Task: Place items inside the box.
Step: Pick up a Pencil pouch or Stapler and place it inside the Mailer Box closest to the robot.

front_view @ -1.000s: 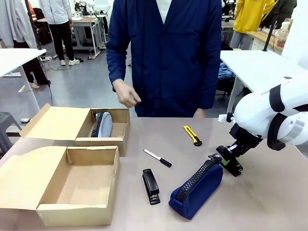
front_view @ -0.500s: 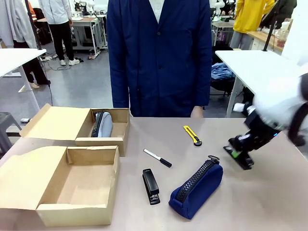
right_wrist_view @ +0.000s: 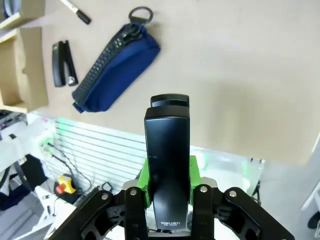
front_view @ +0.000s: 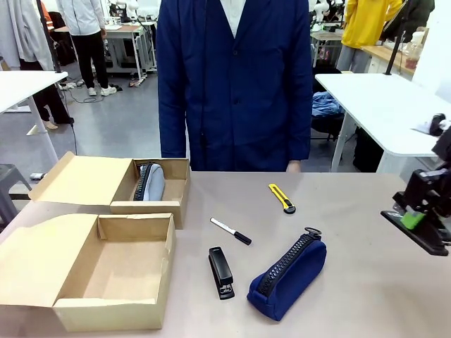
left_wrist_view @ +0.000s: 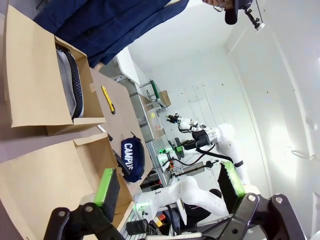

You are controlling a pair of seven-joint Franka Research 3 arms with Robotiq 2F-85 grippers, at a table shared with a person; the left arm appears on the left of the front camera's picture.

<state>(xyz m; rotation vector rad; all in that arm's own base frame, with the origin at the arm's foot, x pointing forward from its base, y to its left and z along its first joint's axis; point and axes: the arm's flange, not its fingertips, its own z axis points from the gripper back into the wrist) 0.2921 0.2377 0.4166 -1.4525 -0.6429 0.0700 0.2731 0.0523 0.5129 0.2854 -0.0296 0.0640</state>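
Right gripper (front_view: pixel 414 220) clamping black stapler (right_wrist_view: pixel 167 150), beige table (front_view: pixel 366 296), grey workshop floor (front_view: pixel 120 123) beyond

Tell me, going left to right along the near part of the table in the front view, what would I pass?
Open cardboard box → black stapler → navy blue zip pouch → right gripper, clamped on a second black stapler.

My right gripper (front_view: pixel 417 220), clamping a black stapler (right_wrist_view: pixel 167 145), now sits well right of the pencil pouch (front_view: pixel 289 276), no longer beside it.
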